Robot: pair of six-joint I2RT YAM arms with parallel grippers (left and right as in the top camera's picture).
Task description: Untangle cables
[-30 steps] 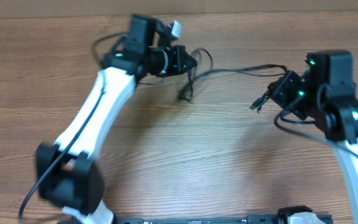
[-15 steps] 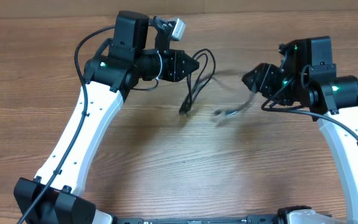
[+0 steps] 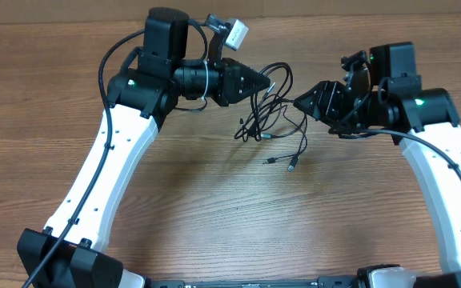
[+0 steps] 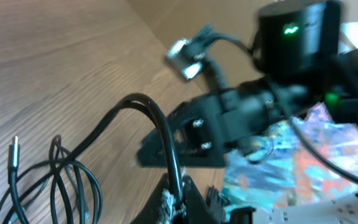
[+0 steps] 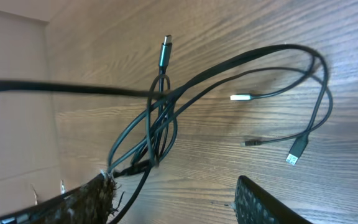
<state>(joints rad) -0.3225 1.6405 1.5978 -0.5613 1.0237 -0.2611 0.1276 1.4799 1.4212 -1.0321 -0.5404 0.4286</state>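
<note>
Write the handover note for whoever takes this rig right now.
Left gripper: jaws shut on a strand of the cables.
Right gripper: jaws open, holding nothing, close to the tangle.
Cables: one tangled bunch on the table between the two grippers, with loose plug ends lying on the robot's side of it.
Done: no cable separated yet.
Left: work each cable out of the tangle.

Overhead, the left jaws' tips are covering the cables (image 3: pixel 256 122) at their far ends. The left wrist view is blurring the right arm (image 4: pixel 297 43) and cropping their loops; the right wrist view is cropping both fingers (image 5: pixel 269 200)
</note>
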